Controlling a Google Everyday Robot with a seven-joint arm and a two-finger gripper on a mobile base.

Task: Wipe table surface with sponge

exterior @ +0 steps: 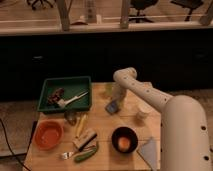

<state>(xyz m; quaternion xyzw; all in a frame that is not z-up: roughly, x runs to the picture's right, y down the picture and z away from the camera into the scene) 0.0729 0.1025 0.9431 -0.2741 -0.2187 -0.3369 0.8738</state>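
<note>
- One white arm (145, 93) of mine puts its gripper (114, 102) mid-way over the light tan wooden plank tabletop (104, 126).
- Fingers grasp the small blue-grey rectangular sponge (111, 107), which touches the wood.

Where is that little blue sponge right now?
In the camera view, the sponge sits on the table surface near its middle, directly under the gripper, between the green tray and the white cup.

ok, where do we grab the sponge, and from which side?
Take the sponge across its narrow sides, from above. It is a small block on the table surface with bare wood around it, so a top-down approach looks clear of the tray and cup. The gripper sits right over it, near the table's back middle.
</note>
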